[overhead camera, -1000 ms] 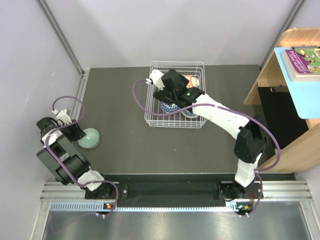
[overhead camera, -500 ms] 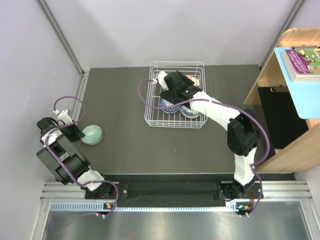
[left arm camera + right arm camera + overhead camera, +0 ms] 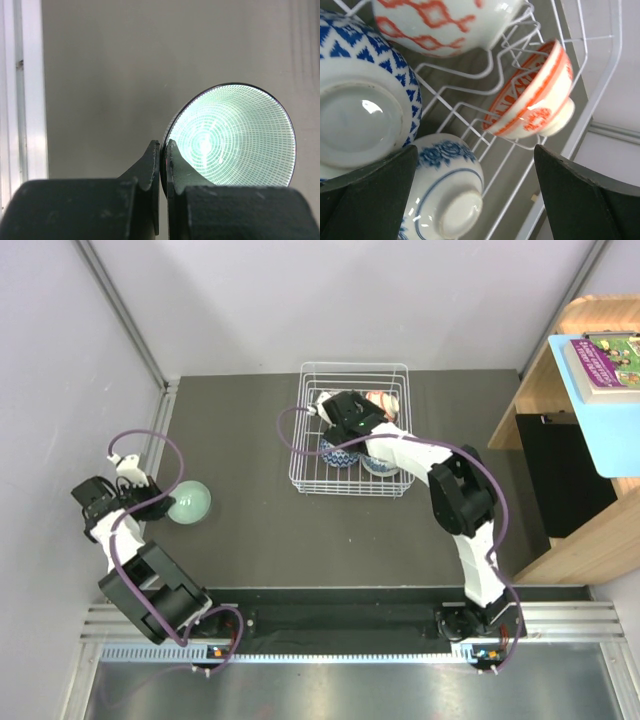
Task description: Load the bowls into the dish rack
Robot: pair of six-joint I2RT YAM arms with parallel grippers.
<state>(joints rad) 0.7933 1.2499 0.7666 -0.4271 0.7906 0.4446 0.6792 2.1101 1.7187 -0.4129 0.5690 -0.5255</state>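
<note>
Dark grey matte counter [image 3: 250, 530], pale walls round it. White wire dish rack [image 3: 345, 380] sits mid far edge w/ four glossy ceramic bowls inside. Blue zigzag bowl [image 3: 360, 95] and blue floral bowl [image 3: 445, 190] lie upside down, foot rings up. Orange banded bowl [image 3: 535, 100] is tipped on edge against the prongs, orange diamond bowl [image 3: 445, 20] beyond it. Right gripper [image 3: 475, 150] hangs over them, jaws spread wide, holding nothing. Pale green bowl [image 3: 235, 135], finely ribbed inside, is near left edge, tilted up, well apart from rack. Left gripper [image 3: 162, 150] is pinched tight on its rim. Book [image 3: 605, 365] on wooden shelf [image 3: 545, 380] at right: print too small to read.
</note>
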